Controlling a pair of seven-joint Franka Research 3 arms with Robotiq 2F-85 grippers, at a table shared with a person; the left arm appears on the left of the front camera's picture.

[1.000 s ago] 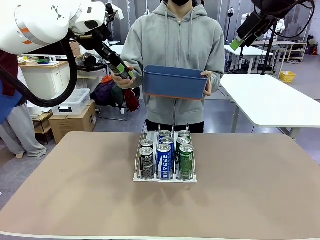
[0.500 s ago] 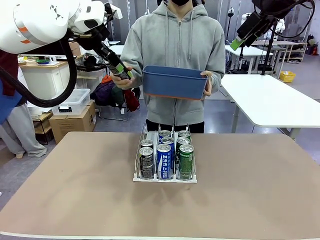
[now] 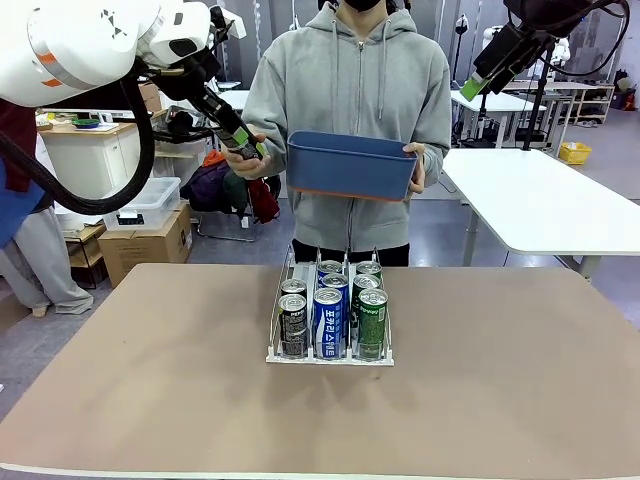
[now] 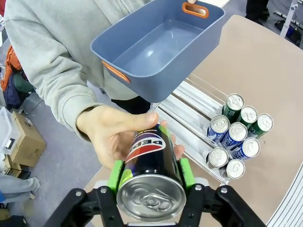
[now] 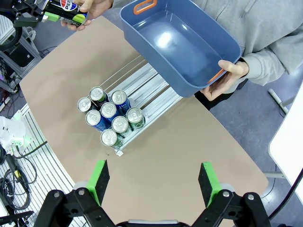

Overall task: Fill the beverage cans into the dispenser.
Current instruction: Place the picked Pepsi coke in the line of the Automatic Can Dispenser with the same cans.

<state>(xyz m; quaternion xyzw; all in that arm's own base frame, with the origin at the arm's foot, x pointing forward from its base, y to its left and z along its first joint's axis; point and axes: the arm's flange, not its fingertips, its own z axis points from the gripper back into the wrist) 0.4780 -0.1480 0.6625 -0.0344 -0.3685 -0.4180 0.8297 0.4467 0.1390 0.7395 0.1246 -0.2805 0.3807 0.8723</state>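
My left gripper (image 3: 243, 143) is raised at the upper left, shut on a black beverage can (image 4: 150, 163) between its green pads (image 4: 115, 174). The person's hand (image 4: 113, 135) also wraps the can's far end. The clear dispenser (image 3: 329, 355) stands mid-table with several cans in its three lanes: black (image 3: 293, 325) on the left, blue-and-white (image 3: 328, 322) in the middle, green (image 3: 372, 322) on the right. The right wrist view looks down on the dispenser (image 5: 142, 90). My right gripper (image 5: 154, 182) hangs high at the upper right (image 3: 470, 88), open and holding nothing.
The person stands at the far side holding an empty blue bin (image 3: 350, 165) with orange handles (image 5: 144, 5) above the dispenser's back end. A white table (image 3: 545, 205) stands at the back right. Boxes (image 3: 145, 240) sit on the floor at the left.
The blue bin has shifted very slightly in the person's hand. Both grippers and the cans in the dispenser have stayed put.
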